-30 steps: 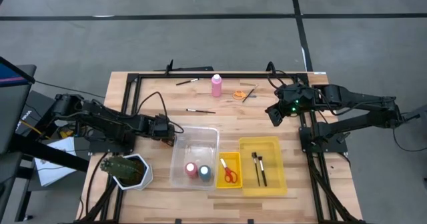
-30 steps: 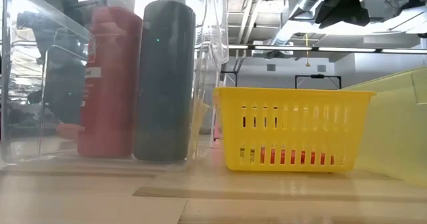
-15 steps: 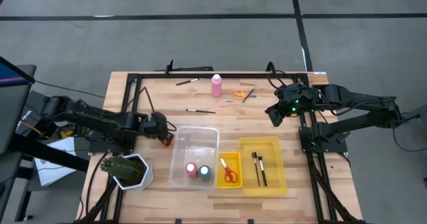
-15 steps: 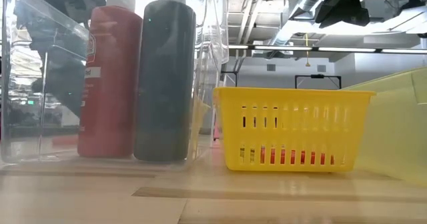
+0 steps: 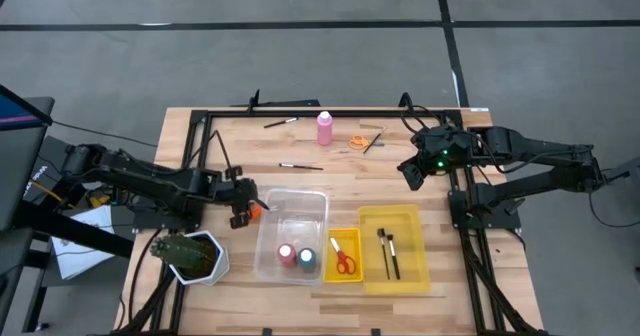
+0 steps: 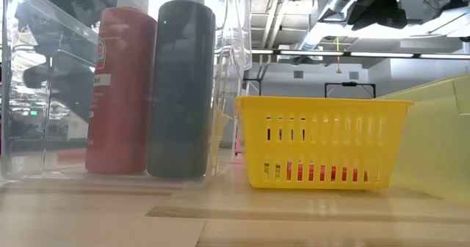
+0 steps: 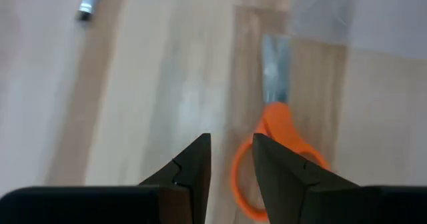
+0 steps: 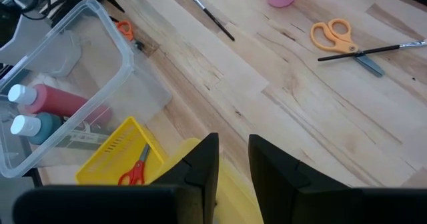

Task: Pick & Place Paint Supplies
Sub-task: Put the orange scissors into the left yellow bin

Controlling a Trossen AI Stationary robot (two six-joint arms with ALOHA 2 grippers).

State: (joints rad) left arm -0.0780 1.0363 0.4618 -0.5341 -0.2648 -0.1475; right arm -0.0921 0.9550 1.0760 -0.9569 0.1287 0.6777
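Small orange-handled scissors [image 5: 256, 208] lie flat on the table against the clear bin's left wall; they also show in the left wrist view [image 7: 275, 117] and the right wrist view [image 8: 124, 29]. My left gripper [image 5: 240, 216] is right over their handle, fingers a narrow gap apart [image 7: 231, 144]. One finger [image 7: 273, 167] covers part of the handle loop. My right gripper [image 5: 411, 173] waits partly open above the table's right side. A pink bottle [image 5: 325, 128], second orange scissors [image 5: 358, 141] and thin brushes [image 5: 300, 165] lie near the far edge. My left gripper comes at the scissors' orange handle loop [image 7: 241, 177] from above. One finger stands over the loop, the other beside it. I cannot tell whether it touches the scissors, which lie flat on the table.
The clear bin [image 5: 268, 238] holds a red bottle [image 5: 287, 254] and a dark blue bottle [image 5: 307, 259]. A small yellow basket [image 5: 352, 238] holds red scissors, and a yellow bin [image 5: 410, 216] holds two brushes. A potted plant [image 5: 188, 256] stands at the near left corner.
My left gripper has risen a little beside the clear bin's left wall, and now stands over the orange scissors.
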